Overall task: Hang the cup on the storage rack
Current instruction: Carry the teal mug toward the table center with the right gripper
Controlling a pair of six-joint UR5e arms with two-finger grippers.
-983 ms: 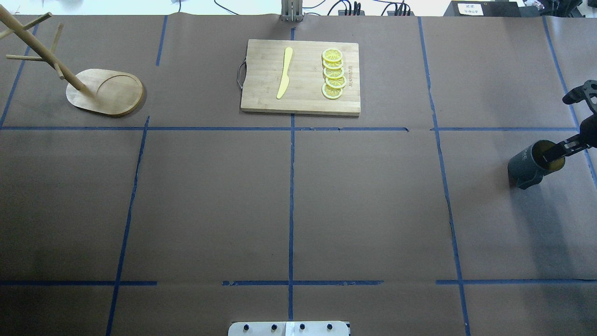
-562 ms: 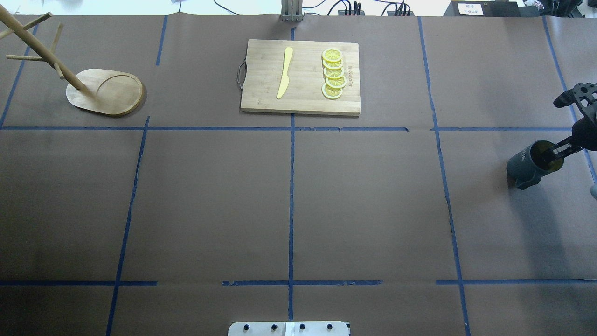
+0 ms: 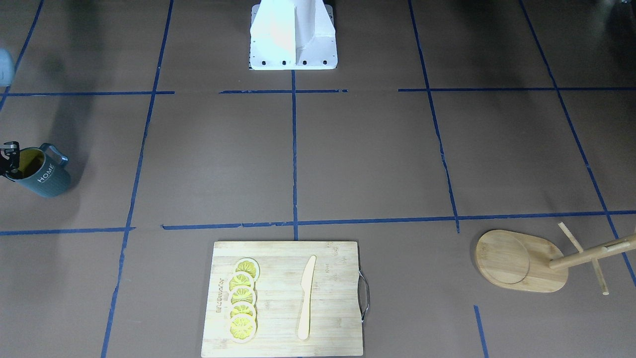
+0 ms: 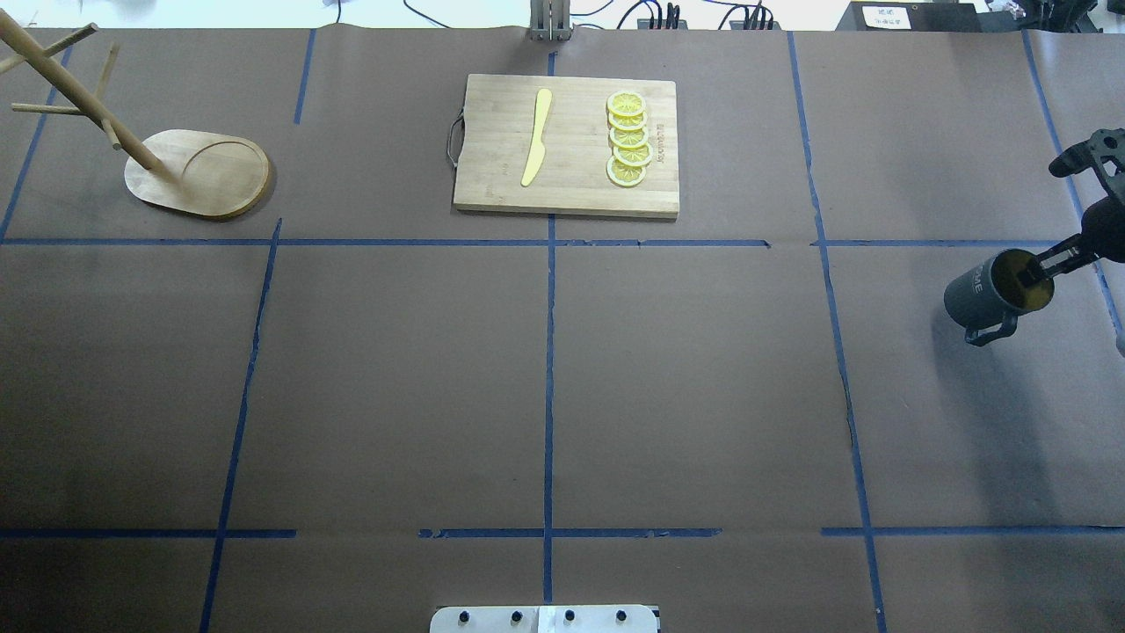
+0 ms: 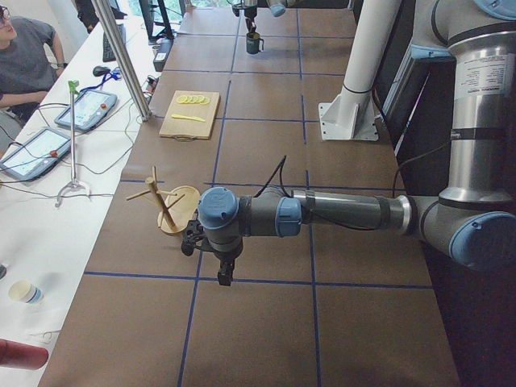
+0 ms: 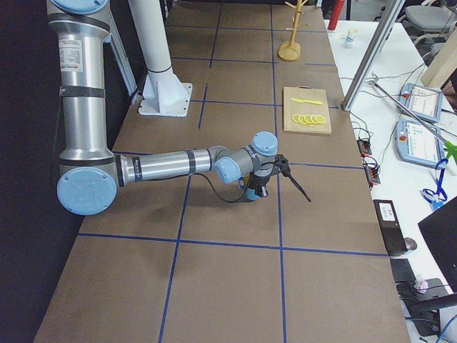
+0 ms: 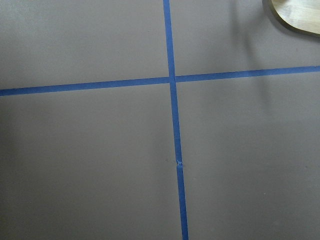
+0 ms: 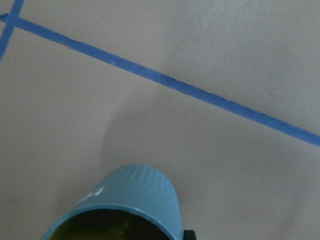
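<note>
The cup (image 4: 977, 294) is dark blue-grey with a yellow inside and white "HOME" lettering, at the table's right edge. It is tilted, with its handle sticking out to the side. My right gripper (image 4: 1035, 269) is shut on its rim, one finger inside, and holds it off the table. The cup also shows in the front-facing view (image 3: 43, 176) and the right wrist view (image 8: 135, 200). The storage rack (image 4: 206, 176), a light wooden mug tree, stands at the far left, its pole leaning out of frame. My left gripper (image 5: 223, 278) hangs over the table near the rack (image 5: 165, 205); I cannot tell whether it is open.
A bamboo cutting board (image 4: 567, 145) with a yellow knife (image 4: 537, 137) and several lemon slices (image 4: 628, 141) lies at the back centre. Blue tape lines cross the brown paper. An operator sits by tablets beside the table in the left side view.
My right gripper has raised the cup and carried it a little left and toward the far edge. The cup's handle still sticks out to the side.
</note>
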